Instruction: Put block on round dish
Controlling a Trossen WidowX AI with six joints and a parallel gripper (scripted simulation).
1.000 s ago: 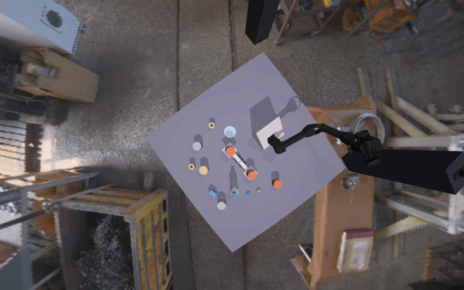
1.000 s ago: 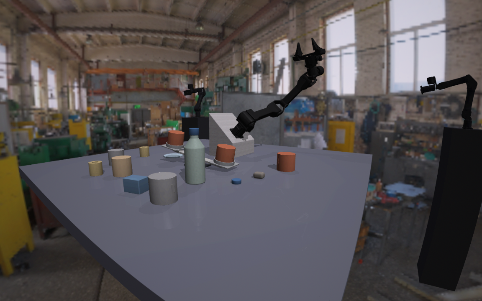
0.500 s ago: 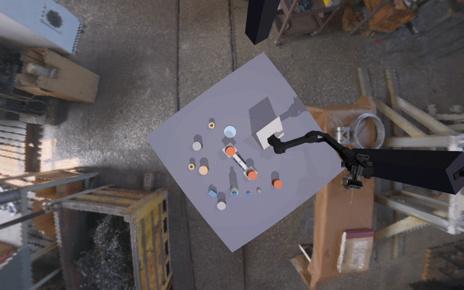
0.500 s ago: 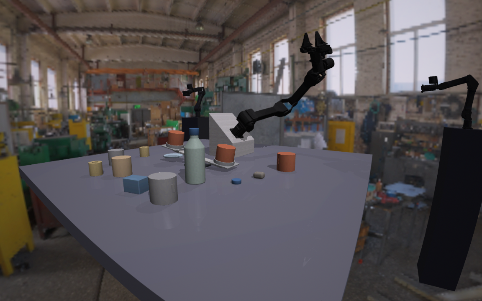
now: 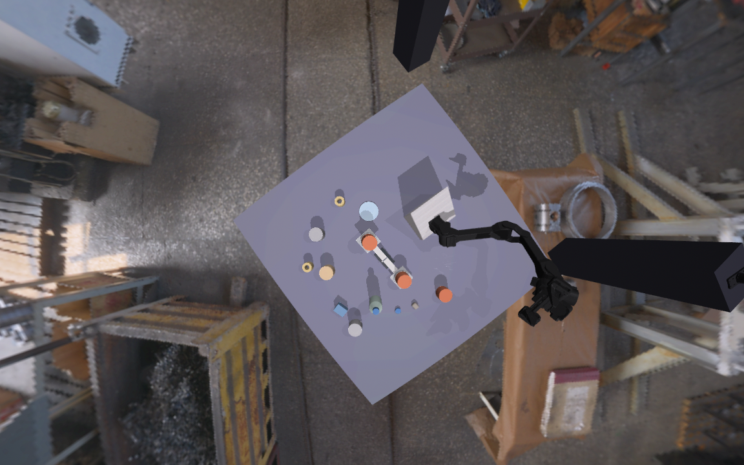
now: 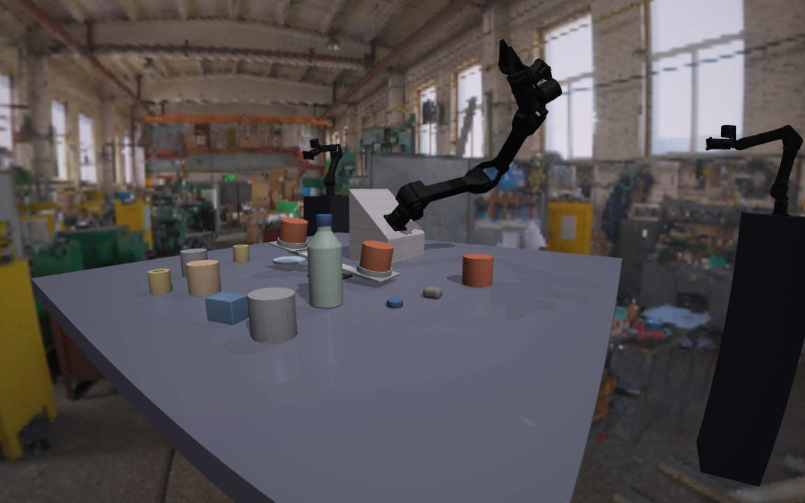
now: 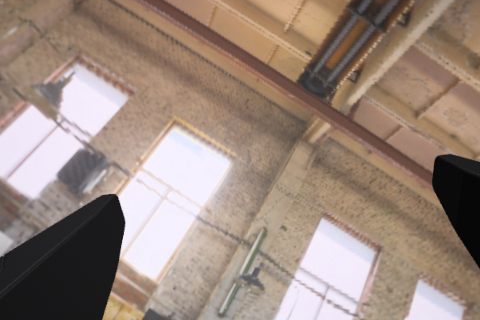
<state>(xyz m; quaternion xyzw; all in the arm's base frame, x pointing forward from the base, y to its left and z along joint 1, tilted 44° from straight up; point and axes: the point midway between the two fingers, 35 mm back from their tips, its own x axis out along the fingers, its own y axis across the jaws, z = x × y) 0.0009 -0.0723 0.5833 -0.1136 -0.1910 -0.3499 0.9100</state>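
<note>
Two orange cups stand on the ends of a small balance (image 5: 385,259): one (image 5: 369,242) (image 6: 293,230) at the end nearer the dish, the other (image 5: 403,279) (image 6: 376,256) at the opposite end. No block shows; whatever is under the cups is hidden. The round pale blue dish (image 5: 368,210) (image 6: 288,259) lies just beyond the first cup. My gripper (image 5: 531,303) (image 6: 513,57) (image 7: 278,190) is open and empty. It is raised high, off the table's side, and points up at the wall and ceiling, far from both cups.
A third orange cup (image 5: 444,294) (image 6: 477,270) stands alone near the balance. A bottle (image 6: 325,263), a grey cylinder (image 6: 272,314), a blue cube (image 6: 226,307), a tan cylinder (image 6: 202,277), yellow rings, a blue disc (image 6: 394,303) and a small grey lump (image 6: 432,292) stand around it. My arm's white wedge base (image 6: 380,225) is behind it.
</note>
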